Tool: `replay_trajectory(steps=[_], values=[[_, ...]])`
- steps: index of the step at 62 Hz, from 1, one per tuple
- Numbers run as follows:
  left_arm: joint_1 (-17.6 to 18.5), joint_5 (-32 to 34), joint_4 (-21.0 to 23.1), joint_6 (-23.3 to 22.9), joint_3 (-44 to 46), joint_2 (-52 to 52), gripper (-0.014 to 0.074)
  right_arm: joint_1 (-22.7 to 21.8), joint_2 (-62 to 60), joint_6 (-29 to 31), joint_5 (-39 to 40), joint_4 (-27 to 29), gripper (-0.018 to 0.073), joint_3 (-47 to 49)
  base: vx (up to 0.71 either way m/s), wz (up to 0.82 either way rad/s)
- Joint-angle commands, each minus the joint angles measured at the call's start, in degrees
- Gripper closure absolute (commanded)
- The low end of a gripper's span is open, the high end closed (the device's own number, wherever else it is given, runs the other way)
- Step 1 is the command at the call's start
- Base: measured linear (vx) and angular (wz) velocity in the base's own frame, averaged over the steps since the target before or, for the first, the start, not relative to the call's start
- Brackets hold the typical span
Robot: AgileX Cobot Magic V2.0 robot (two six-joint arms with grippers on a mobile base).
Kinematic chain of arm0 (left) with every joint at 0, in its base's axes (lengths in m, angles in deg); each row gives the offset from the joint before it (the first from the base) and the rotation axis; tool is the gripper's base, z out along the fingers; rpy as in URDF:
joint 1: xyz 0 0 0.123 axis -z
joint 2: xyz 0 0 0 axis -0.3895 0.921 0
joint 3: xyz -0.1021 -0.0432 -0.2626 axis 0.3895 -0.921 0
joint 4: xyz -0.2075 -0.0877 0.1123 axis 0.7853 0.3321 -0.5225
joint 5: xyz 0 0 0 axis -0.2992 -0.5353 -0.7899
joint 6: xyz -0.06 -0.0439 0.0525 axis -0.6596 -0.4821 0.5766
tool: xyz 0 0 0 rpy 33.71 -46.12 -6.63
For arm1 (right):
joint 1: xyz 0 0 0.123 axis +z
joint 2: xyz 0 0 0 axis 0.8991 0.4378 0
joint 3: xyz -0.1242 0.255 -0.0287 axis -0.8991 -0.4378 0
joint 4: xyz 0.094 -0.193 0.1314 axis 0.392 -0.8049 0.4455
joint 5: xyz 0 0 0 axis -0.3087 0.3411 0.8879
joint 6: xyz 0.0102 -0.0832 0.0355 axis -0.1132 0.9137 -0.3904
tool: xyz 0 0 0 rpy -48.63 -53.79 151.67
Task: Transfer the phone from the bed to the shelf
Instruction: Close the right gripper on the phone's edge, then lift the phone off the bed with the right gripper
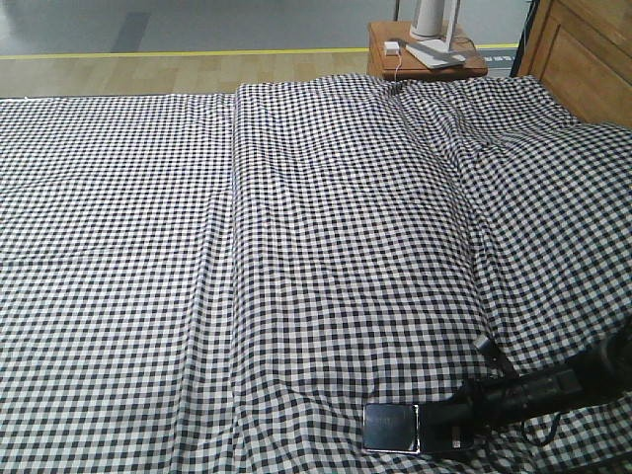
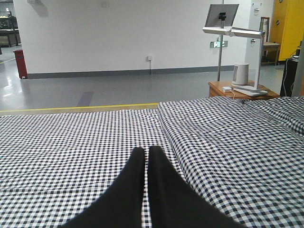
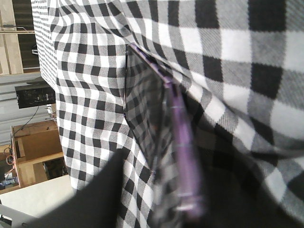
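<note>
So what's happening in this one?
The right hand is at the edge of the phone, which lies flat on the bed near its front edge. Whether it has a grip yet is unclear. The left hand is shut and empty, hovering low over the bed. The phone is not yet lifted.

A: Where does the front-facing view sit?
B: High at the near edge of the bed (image 1: pixel 148 247), tilted down across it toward the nightstand (image 1: pixel 420 67); the phone (image 1: pixel 390 428) lies at its bottom edge.
A: And the wrist views?
B: The left one looks low and level over the left gripper (image 2: pixel 146 152), across the same bed to that nightstand; the right one, rolled sideways, sits very close to the phone, with the bed behind it.
</note>
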Motion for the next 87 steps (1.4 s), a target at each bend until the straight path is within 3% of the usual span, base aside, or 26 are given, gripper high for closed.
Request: replay_trajectory(steps=[1,4,27,51,79,87], values=[[0.0,4.0,0.6,-0.5,1.4,-0.3,0.0595,0.1,-3.6,0.7,-8.7,0.6,0.0518,0.4,0.0,0.0],[0.0,4.0,0.6,-0.5,1.4,-0.3,0.0595,0.1,-3.9,0.7,-8.7,0.5,0.0576,0.4,0.0,0.0],[0.0,4.0,0.6,-0.5,1.4,-0.3,0.0595,0.1,-10.5,-0.5,-8.7,-0.5,0.0565,-0.1,0.0,0.0],[0.0,4.0,0.6,-0.5,1.4,-0.3,0.0595,1.1,-29.4,-7.1,-8.7,-2.2,0.0563,-0.1,0.0,0.0],[0.0,4.0,0.6,-0.5,1.4,-0.3,0.0595,13.2,-58.5,-11.4,-8.7,-4.3,0.0562,-0.2,0.0,0.0],[0.0,4.0,0.6,-0.5,1.4,-0.3,0.0595,16.4,-65.9,-10.9,-8.7,-4.5,0.0562,-4.5,0.0,0.0]])
